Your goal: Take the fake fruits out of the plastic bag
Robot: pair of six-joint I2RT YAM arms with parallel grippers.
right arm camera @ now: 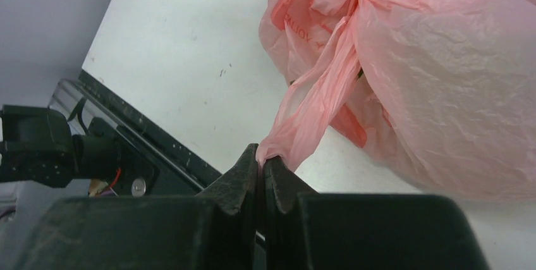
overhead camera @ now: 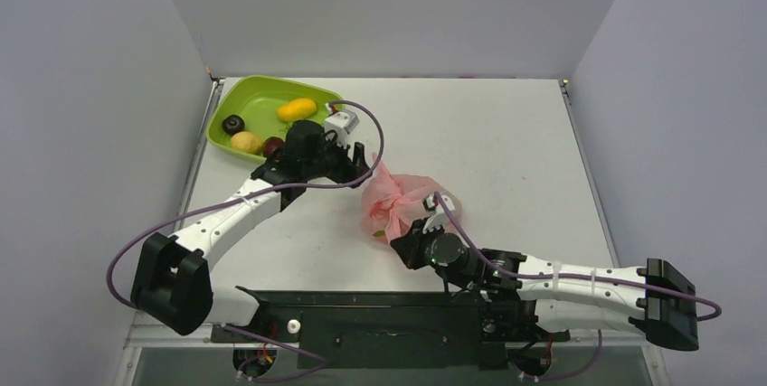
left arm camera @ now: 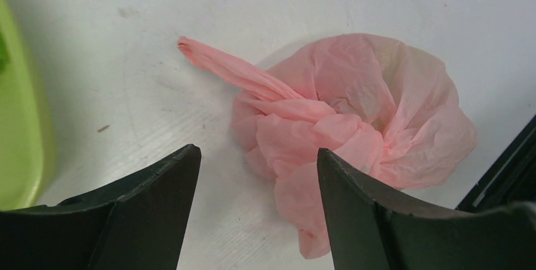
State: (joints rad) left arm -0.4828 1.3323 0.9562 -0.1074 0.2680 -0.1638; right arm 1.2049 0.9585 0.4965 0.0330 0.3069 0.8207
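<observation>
Crinkly pink plastic bag (overhead camera: 398, 201) lies bunched on the white bench (overhead camera: 506, 151). Right pincer (right arm camera: 261, 159) pinches its twisted handle (right arm camera: 316, 99); left pincer (left arm camera: 256, 156) hangs open, empty.

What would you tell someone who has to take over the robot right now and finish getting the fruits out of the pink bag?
Left gripper: open and empty, over the table at the edge of the plastic bag.
Right gripper: shut on a twisted strip of the bag, which is stretched taut.
Done: plum, lemon and dark red fruit lie in the green tray, beside a mango.
Left: the bag looks bulgy and a green patch shows at its near edge, so probably at least one fruit is inside. Open the bag and lift it out.
</observation>
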